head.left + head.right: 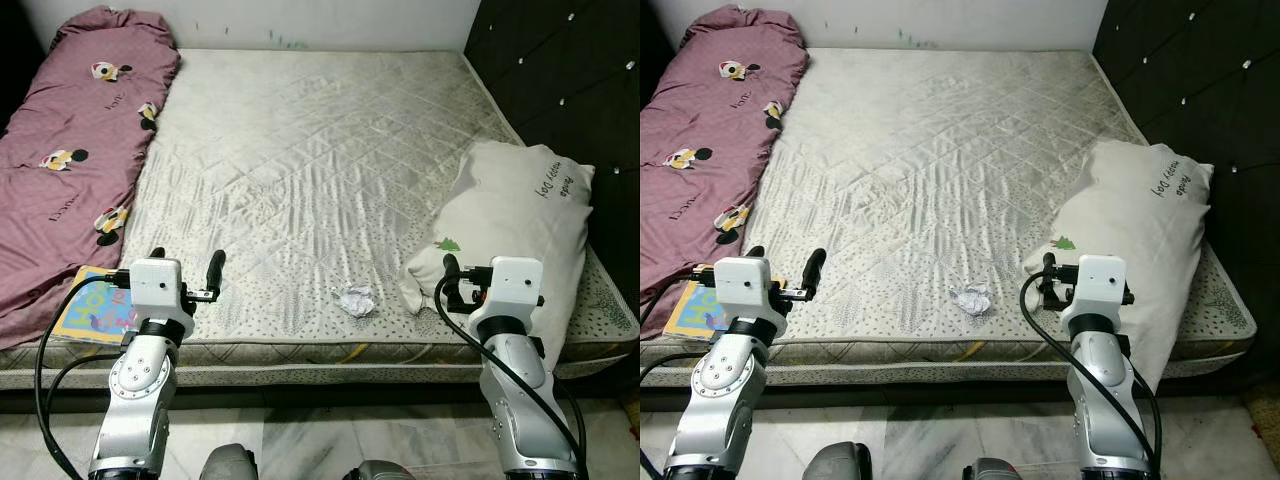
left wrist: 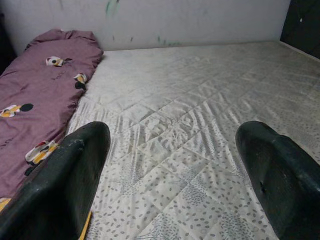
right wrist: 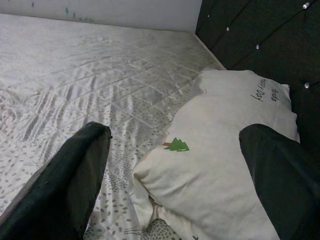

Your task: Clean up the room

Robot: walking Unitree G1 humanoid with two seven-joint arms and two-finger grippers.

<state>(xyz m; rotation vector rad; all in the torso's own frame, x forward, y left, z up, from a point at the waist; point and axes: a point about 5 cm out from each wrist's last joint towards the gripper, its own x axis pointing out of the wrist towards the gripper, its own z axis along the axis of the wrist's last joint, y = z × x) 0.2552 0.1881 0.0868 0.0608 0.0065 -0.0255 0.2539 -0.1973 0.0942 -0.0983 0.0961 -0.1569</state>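
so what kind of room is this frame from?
Most likely a bedroom. A bare quilted mattress fills the view, with a white pillow against a dark tufted headboard and a mauve cartoon-print bolster along the other side. A crumpled paper lies near the mattress edge.

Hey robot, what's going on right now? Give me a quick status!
Left gripper and right gripper open, empty, raised at bed edge. Crumpled white paper ball on quilted grey mattress, untouched. White pillow beside right gripper.
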